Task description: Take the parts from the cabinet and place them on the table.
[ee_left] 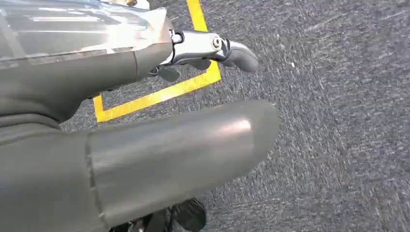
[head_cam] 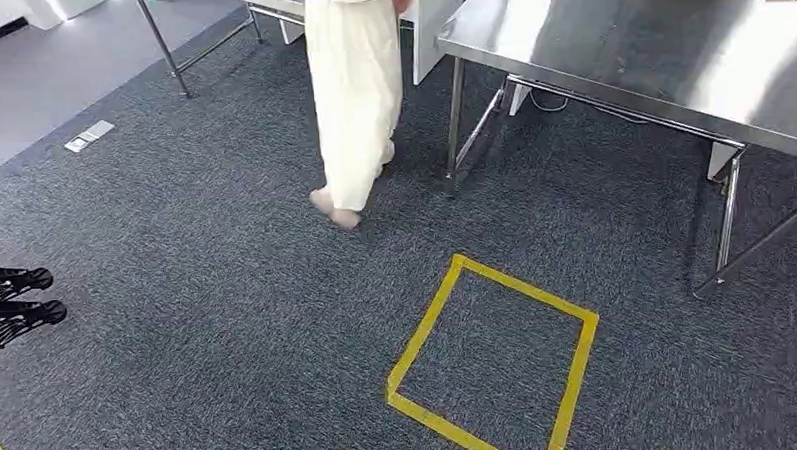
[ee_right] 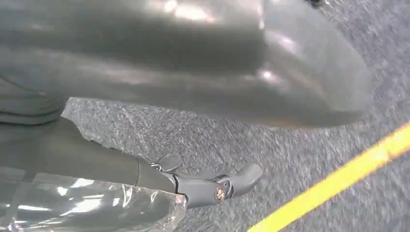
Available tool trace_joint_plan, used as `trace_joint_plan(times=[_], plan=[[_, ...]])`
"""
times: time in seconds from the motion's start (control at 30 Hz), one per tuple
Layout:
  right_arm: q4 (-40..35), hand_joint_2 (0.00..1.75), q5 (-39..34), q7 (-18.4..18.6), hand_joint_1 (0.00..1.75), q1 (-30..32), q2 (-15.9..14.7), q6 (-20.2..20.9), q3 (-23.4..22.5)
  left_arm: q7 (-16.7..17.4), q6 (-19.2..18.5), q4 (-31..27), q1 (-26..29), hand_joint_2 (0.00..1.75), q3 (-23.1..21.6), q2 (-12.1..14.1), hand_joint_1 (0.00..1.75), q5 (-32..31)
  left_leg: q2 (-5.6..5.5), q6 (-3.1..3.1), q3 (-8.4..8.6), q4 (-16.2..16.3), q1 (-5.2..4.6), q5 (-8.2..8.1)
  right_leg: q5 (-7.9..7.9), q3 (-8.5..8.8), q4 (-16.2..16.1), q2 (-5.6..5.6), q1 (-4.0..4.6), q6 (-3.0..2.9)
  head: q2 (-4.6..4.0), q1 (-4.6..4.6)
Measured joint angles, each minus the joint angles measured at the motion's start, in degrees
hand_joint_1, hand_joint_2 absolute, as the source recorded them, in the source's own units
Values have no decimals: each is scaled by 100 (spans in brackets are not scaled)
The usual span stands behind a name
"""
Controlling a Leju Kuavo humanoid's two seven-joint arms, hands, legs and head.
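I am walking the robot across the carpet (head_cam: 227, 291), so I judge this as an empty-handed move: each wrist view is showing a clear crinkled plastic wrap on the robot's own hand. The left hand (ee_left: 145, 159) is open and empty in its wrap (ee_left: 72, 34), which is glossy and wrinkled with bright glare on it; a dark fingertip is sticking out past it. The right hand (ee_right: 193, 96) is open the same way, with nothing between the thick smooth grey thumb and the darker fingers. The counter (head_cam: 668, 45) is ahead at the far right, a brushed steel top on thin steel legs, its near edge running on a slant. A square of yellow tape (head_cam: 491, 362) is lying on the dark speckled carpet short of it, and a person in a long pale coat (head_cam: 355, 96) is standing near the counter's left corner. Next I need to step into the square, face the counter, and lift both arms over its edge.
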Motion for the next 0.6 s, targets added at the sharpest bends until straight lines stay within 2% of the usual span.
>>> trace_joint_plan(times=[0.03,0.07,0.1,0.13,0.17,0.2,0.23,0.27,0.3,0.33,0.37,0.4,0.43,0.47,0.5,0.53,0.57,0.6], plan=[[-2,0,0,2,0,2,0,2,4,2,7,0,-21,0,-2,-9,0,-13,17,-38,-204,416,20,-175,-1,-14,4,-76,2,-1,0,2],[-2,0,0,4,0,-1,-2,7,9,7,9,2,-30,0,-9,-20,0,-51,31,-74,-361,750,55,-257,-2,-23,7,-160,2,0,0,2],[-2,0,0,6,0,-2,-2,9,15,18,11,2,-31,0,-18,-20,0,-66,48,-91,-368,772,78,-213,-4,-22,7,-209,2,1,0,4],[0,0,0,9,0,-3,-2,20,24,37,20,0,-37,0,-33,-18,0,-99,92,-117,-206,478,113,5,-11,-19,11,-287,-3,3,0,0],[0,0,0,9,0,-3,0,22,28,44,20,0,-51,0,-42,-4,0,-120,139,-130,49,18,135,236,-24,-8,14,-342,-10,19,0,0],[0,0,0,9,0,-2,9,28,28,61,22,0,-79,0,-52,0,0,-134,262,-142,385,-563,150,473,-51,10,26,-403,-19,58,0,0],[-2,0,0,9,0,-3,4,41,28,70,22,0,-99,0,-59,-2,0,-155,547,-134,592,-912,146,534,-69,27,38,-437,14,87,0,-6],[2,0,0,6,0,2,11,59,28,85,22,-2,-154,0,-70,6,0,-173,533,-56,613,-973,96,506,-106,-6,61,-498,68,146,0,2],[5,0,0,2,0,-1,6,61,28,98,22,0,-166,0,-83,0,0,-173,463,-20,594,-967,80,496,-112,17,54,-521,69,165,0,59],[5,0,0,2,0,1,7,74,26,109,22,0,-167,0,-92,0,0,-177,413,31,577,-960,46,484,-109,45,33,-586,72,199,0,65],[5,0,0,2,0,1,7,74,26,109,22,0,-168,0,-94,0,0,-179,390,49,572,-961,29,484,-104,54,18,-605,70,219,0,68],[4,0,0,-2,0,-11,13,77,26,120,24,0,-171,0,-96,15,0,-179,293,142,589,-1034,25,536,-125,92,22,-663,100,286,0,61],[5,0,0,-2,0,-15,9,77,26,129,26,0,-175,0,-107,6,0,-179,251,183,613,-1070,48,566,-219,24,132,-392,32,296,0,70],[7,0,0,-4,0,-11,9,77,26,133,31,0,-193,0,-118,6,0,-179,203,230,601,-1072,54,581,-379,-91,396,-164,32,253,0,74],[9,0,0,-4,0,0,11,77,26,135,29,-2,-217,0,-124,11,0,-179,139,253,587,-1072,52,593,-580,-286,827,-48,20,210,0,92],[9,0,0,-4,0,20,11,77,26,135,28,-2,-241,0,-133,6,0,-179,38,259,570,-1071,42,596,-814,-581,1429,-5,20,183,0,94],[9,0,0,-4,0,30,9,77,26,138,29,-2,-242,0,-136,4,0,-179,-17,261,564,-1070,36,598,-900,-723,1711,10,27,188,0,96],[9,0,0,-4,0,37,9,77,26,140,29,0,-233,0,-136,4,0,-179,-111,267,559,-1068,25,604,-922,-866,1950,26,34,225,0,94]])
